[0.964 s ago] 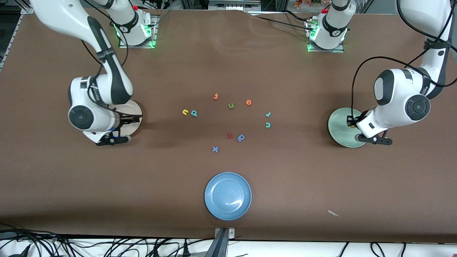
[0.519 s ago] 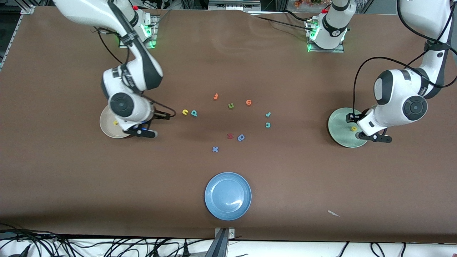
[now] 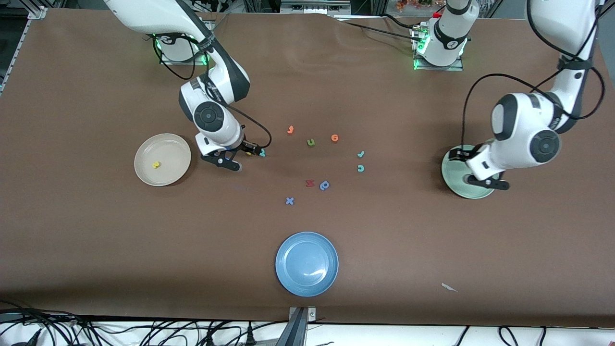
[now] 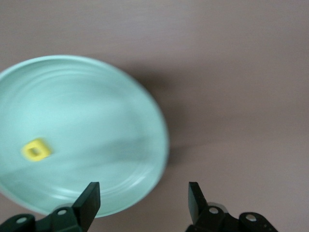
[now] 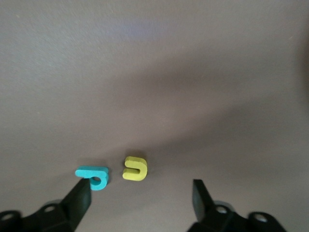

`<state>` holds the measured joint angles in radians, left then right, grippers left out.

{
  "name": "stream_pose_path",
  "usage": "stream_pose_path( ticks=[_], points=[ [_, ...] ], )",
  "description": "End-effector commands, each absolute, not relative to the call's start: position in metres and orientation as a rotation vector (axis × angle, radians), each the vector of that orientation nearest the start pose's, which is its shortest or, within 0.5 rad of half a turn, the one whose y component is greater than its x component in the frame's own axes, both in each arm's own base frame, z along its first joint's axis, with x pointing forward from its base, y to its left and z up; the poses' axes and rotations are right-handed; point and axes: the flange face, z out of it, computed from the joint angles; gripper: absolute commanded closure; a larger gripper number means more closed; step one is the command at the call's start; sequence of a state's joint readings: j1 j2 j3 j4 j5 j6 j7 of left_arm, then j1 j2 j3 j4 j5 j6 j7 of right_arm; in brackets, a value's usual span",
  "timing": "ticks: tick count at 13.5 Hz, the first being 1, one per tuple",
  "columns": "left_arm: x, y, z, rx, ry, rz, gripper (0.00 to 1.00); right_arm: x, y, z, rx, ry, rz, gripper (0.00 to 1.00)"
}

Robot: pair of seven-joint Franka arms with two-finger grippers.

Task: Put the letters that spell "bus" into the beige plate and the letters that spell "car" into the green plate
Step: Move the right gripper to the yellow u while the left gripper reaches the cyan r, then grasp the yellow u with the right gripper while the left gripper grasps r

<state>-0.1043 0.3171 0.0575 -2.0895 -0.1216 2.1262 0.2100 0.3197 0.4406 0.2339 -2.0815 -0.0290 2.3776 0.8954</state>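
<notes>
**Right arm swings from the beige plate to the letter pair; left arm lingers at the green plate**

The table (image 3: 96, 240) is covered in flat, matte brown material. The beige plate (image 3: 162, 159) is round and shallow with a raised rim, and a small yellow "s" (image 3: 155, 165) of chunky foam lies in it. The green plate (image 4: 145, 121), smooth and pale mint, holds a rounded yellow "a" (image 4: 36, 149).

The right gripper (image 5: 137, 193) hangs low over a yellow "u" (image 5: 134, 168) and a teal "b" (image 5: 93, 176) lying just beside each other, its fingers spread wide with nothing between them. The left gripper (image 4: 140, 198) hovers over the edge of the green plate, fingers wide apart and empty.

A teal "r" (image 3: 361, 154) and teal "c" (image 3: 360, 167) sit near each other toward the left arm's end of the scattered letters. A glossy blue plate (image 3: 307, 264) lies nearest the front camera.

A second ago the right arm covered the beige plate; since then it has swung across to the letter pair, leaving the plate uncovered. The left gripper was clamped over the green plate then and has since let go.
</notes>
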Motion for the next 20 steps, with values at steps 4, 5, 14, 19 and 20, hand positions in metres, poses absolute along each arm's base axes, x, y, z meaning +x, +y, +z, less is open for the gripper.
stream_pose_path(
  ticks=[4, 5, 14, 19, 20],
  points=[
    [0.546, -0.110, 0.251, -3.286, 0.293, 0.387, 0.20, 0.479, 0.296, 0.189, -3.126, 0.514, 0.207, 0.27],
    [0.543, -0.130, 0.250, -3.278, 0.284, 0.386, 0.20, 0.477, 0.298, 0.185, -3.127, 0.507, 0.212, 0.28],
    [0.500, -0.280, 0.214, -3.168, 0.261, 0.214, 0.22, 0.472, 0.306, 0.172, -3.128, 0.462, 0.188, 0.31],
    [0.472, -0.320, 0.188, -3.078, 0.203, 0.175, 0.22, 0.471, 0.307, 0.169, -3.136, 0.445, 0.183, 0.46],
    [0.472, -0.321, 0.185, -3.086, 0.201, 0.165, 0.22, 0.471, 0.306, 0.168, -3.140, 0.439, 0.184, 0.51]
  ],
)
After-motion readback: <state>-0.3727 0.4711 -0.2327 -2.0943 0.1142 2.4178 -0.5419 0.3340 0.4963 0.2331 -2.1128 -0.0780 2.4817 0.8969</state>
